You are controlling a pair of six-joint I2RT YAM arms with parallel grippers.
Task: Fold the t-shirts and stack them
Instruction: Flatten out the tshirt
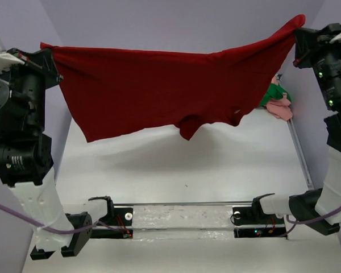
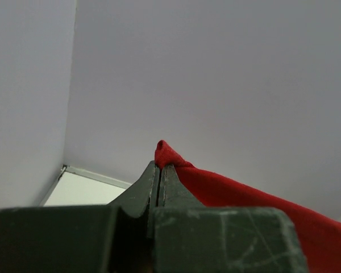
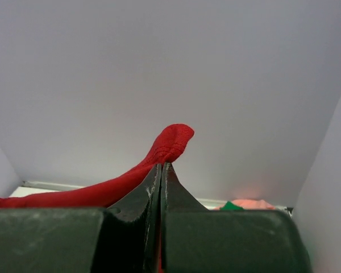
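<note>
left gripper [image 2: 159, 166] and right gripper [image 3: 161, 166] pinched tight on dark red cloth t-shirt [image 1: 159, 91] corners, held aloft between them — crumpled bright green t-shirt [image 1: 271, 94] and salmon pink t-shirt [image 1: 282, 108] below right gripper.

You have open table [image 1: 187, 168] under the red shirt [image 1: 148, 91]; the green shirt [image 1: 270, 94] and pink shirt [image 1: 282, 108] block the far-right corner.

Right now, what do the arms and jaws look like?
The left arm and right arm have black joint housings and white shells. Purple cables trail near both bases. Green lights dot the right arm. The jaws are dark, tapered, scuffed.
</note>
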